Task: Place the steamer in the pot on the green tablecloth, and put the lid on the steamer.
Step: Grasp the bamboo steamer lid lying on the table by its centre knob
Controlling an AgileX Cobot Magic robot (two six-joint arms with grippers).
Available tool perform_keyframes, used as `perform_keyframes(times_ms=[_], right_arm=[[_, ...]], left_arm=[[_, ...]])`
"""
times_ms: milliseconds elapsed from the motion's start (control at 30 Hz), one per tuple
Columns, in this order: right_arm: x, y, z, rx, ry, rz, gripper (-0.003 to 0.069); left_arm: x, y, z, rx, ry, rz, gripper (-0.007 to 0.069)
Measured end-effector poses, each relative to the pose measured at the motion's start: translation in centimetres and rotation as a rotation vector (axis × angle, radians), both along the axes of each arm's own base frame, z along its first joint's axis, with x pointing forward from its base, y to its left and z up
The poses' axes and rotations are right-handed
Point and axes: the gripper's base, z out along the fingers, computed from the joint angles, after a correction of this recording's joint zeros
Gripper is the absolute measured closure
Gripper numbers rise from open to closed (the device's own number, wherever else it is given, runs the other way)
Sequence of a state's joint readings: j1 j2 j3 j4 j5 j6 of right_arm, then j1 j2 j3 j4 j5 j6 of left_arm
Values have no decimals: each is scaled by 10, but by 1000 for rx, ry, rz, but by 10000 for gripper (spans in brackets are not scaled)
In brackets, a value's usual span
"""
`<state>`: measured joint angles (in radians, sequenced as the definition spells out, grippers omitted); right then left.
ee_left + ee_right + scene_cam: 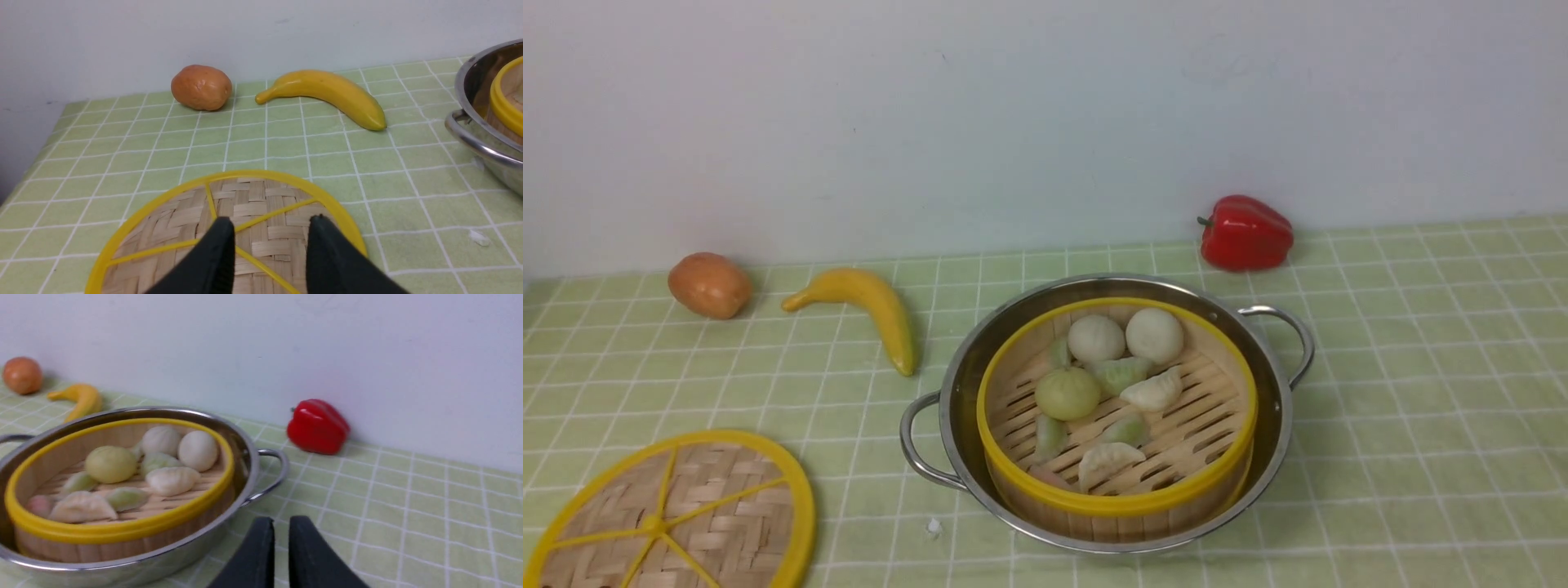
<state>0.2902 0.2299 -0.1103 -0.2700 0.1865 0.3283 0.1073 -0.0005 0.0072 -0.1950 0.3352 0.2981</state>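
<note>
The steamer [1117,498], a bamboo basket with a yellow rim and white and green dumplings inside, sits in the shiny steel pot [1262,359] on the green tablecloth [1421,392]. The woven lid [711,498] with yellow spokes lies flat on the cloth at the front left, apart from the pot. In the left wrist view my left gripper [269,220] hovers over the lid [261,196], open, with nothing between its fingers. In the right wrist view my right gripper [281,520] is beside the pot [249,457] and steamer [122,531], its fingers a narrow gap apart and empty. Neither gripper shows in the front view.
A potato [710,284] and a banana [866,306] lie at the back left near the wall. A red pepper [1245,232] sits at the back right behind the pot. A small white scrap [934,527] lies on the cloth between lid and pot.
</note>
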Motion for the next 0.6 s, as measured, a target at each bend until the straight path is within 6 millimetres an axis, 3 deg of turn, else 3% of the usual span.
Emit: perform_keyframes(times_ms=[133, 300, 600], right_arm=[[-8, -6, -22, 12, -69, -63, 565], [-15, -12, -24, 17, -109, -120, 550], [-17, -16, -39, 114, 62, -194, 526]], left_arm=[[0, 0, 0, 0, 0, 0, 382], [0, 0, 0, 0, 0, 0, 382], [0, 0, 0, 0, 1, 0, 382]])
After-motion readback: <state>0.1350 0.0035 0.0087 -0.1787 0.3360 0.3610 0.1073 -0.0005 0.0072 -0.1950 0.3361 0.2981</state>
